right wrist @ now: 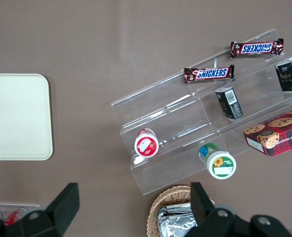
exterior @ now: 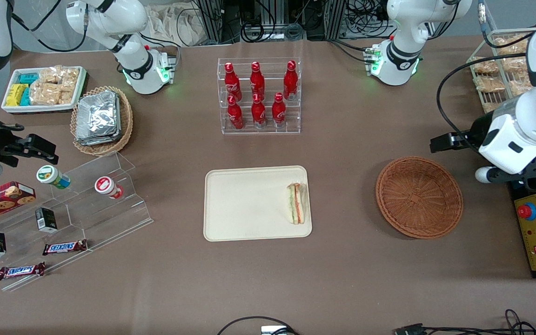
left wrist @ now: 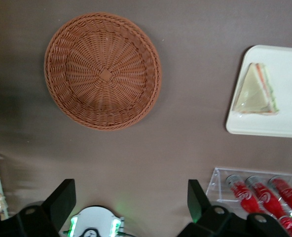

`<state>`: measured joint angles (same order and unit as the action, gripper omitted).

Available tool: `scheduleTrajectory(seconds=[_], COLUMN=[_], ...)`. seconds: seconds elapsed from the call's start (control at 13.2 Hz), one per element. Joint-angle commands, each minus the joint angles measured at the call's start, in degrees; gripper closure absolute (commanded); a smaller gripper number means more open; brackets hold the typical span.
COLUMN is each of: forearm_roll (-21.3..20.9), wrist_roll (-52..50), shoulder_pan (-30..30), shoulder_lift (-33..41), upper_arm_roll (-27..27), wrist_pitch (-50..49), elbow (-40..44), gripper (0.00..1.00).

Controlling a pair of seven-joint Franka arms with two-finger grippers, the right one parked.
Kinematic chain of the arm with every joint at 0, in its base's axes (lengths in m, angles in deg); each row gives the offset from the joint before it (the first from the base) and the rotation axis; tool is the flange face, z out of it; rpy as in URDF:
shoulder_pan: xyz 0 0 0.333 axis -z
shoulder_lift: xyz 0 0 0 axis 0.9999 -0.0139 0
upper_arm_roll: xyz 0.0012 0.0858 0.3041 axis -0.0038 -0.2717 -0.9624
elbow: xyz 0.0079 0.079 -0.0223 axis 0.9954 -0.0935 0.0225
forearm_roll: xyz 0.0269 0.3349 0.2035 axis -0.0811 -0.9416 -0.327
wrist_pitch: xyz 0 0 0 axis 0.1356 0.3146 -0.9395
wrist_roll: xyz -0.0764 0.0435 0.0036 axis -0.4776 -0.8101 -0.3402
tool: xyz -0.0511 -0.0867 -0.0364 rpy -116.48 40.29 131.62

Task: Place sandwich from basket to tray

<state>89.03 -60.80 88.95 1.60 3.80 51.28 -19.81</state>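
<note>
The tray (exterior: pixel 249 204) is the landmark: nearly bare, with the sandwich (exterior: pixel 297 203) standing on edge inside its rim at the end toward the working arm. The basket (exterior: pixel 419 197) sits well apart from the tray toward that same end, and nothing lies in it. The gripper (left wrist: pixel 131 200) hangs high above the table near the basket, its fingers spread wide and holding nothing. The job looks done. The likely risk is small: the sandwich stands close to the rim, so a knock to the tray could tip it over the edge.
</note>
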Motion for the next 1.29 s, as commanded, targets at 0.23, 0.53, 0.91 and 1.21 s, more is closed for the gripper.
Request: scheduleTrajectory(seconds=[0.23, 0.53, 0.91, 1.21], forearm_roll=[-0.71, -1.41, -4.65, -6.78], wrist_roll=[3.47, 3.55, 11.28, 15.16], shoulder_pan=[-2.39, -2.12, -2.39, -1.60], shoulder_lift=[5.89, 14.41, 16.45, 13.64], upper_arm_roll=[0.34, 0.60, 0.34, -0.98], wrist_pitch=[1.75, 11.50, 14.42, 13.98], elbow=[-11.45, -25.34, -26.34, -20.62], gripper=[0.00, 0.00, 0.00, 0.00])
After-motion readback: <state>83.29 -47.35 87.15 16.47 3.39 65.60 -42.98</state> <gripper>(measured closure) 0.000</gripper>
